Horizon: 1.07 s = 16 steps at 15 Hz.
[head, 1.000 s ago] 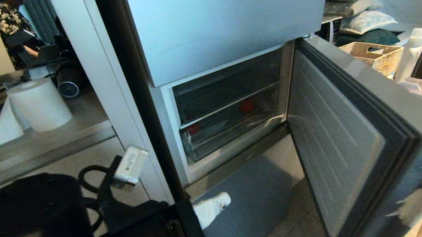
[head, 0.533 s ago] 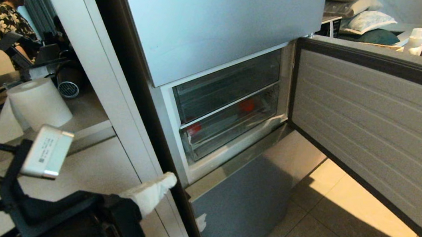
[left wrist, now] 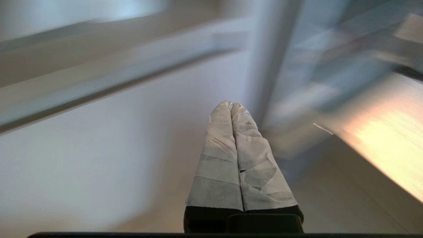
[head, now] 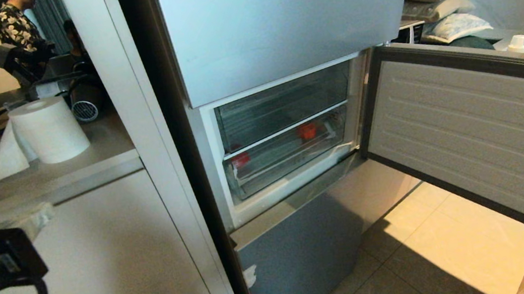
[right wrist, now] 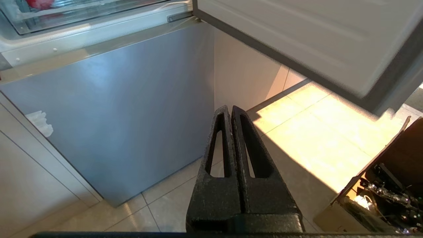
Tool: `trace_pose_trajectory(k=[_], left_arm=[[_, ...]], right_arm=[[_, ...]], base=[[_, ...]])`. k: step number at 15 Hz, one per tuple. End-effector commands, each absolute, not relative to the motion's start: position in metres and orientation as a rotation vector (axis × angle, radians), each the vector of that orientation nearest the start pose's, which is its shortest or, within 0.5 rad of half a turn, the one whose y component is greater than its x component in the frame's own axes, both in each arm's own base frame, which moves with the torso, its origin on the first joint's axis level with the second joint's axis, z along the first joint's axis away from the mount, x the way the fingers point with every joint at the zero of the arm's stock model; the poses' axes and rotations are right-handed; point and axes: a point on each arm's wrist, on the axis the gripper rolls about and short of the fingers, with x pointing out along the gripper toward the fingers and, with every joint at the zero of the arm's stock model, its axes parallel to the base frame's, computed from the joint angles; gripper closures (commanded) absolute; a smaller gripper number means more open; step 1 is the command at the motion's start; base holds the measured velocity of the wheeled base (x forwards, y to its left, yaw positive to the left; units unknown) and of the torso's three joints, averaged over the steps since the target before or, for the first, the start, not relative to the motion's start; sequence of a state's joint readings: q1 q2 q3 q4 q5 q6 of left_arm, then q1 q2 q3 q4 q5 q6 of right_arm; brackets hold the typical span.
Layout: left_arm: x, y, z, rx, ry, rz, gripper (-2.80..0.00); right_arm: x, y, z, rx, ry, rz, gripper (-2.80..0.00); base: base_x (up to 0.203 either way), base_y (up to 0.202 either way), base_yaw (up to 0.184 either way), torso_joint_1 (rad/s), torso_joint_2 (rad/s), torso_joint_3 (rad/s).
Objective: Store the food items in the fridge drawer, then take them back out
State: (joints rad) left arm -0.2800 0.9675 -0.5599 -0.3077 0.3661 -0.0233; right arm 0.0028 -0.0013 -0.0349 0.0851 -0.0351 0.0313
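Two red food items point(head: 307, 131) sit in the fridge drawer point(head: 288, 156), well ahead of my left gripper point(left wrist: 231, 105) and off to its right, behind the clear front. My left gripper's taped fingers are pressed together, holding nothing. My right gripper point(right wrist: 230, 110), also closed and empty, hangs low below the open fridge door point(head: 475, 131).

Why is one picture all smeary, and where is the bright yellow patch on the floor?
Left wrist view: everything behind the shut left gripper is streaked with blur, while its taped fingers look sharp. Head view: the bright patch lies on the floor tiles below the open fridge door. Right wrist view: sharp, same glow.
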Motion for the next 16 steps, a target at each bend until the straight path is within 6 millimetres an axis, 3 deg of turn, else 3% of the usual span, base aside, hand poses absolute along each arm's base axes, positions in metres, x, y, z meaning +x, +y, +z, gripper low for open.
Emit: trace_pose_trajectory(k=[1, 4, 6, 8, 10, 12, 16], left_arm=[[0.086, 0.007, 0.221, 0.005, 0.061, 0.352, 0.00], [0.039, 0.011, 0.161, 0.060, 0.097, 0.422, 0.00], [0.019, 0.006, 0.121, 0.087, 0.124, 0.268, 0.00], [0.003, 0.002, 0.098, 0.082, 0.158, 0.160, 0.00], [0.000, 0.000, 0.082, 0.016, 0.254, 0.126, 0.00], [-0.001, -0.001, 0.079, 0.028, 0.297, 0.076, 0.00], [-0.010, 0.000, 0.078, 0.091, 0.186, -0.066, 0.00]], right_arm=[[-0.026, -0.001, 0.076, 0.031, 0.050, -0.033, 0.00], [-0.026, -0.001, 0.076, 0.031, 0.050, -0.033, 0.00], [-0.026, -0.001, 0.076, 0.031, 0.050, -0.033, 0.00], [-0.026, -0.001, 0.076, 0.033, 0.052, -0.033, 0.00], [-0.026, -0.001, 0.076, 0.031, 0.052, -0.033, 0.00], [-0.026, -0.001, 0.076, 0.031, 0.052, -0.033, 0.00], [-0.026, -0.001, 0.076, 0.033, 0.052, -0.033, 0.00]], base=[[0.000, 0.000, 0.000, 0.000, 0.00, 0.000], [0.000, 0.000, 0.000, 0.000, 0.00, 0.000], [0.000, 0.000, 0.000, 0.000, 0.00, 0.000], [0.000, 0.000, 0.000, 0.000, 0.00, 0.000], [0.000, 0.000, 0.000, 0.000, 0.00, 0.000], [0.000, 0.000, 0.000, 0.000, 0.00, 0.000], [0.000, 0.000, 0.000, 0.000, 0.00, 0.000]])
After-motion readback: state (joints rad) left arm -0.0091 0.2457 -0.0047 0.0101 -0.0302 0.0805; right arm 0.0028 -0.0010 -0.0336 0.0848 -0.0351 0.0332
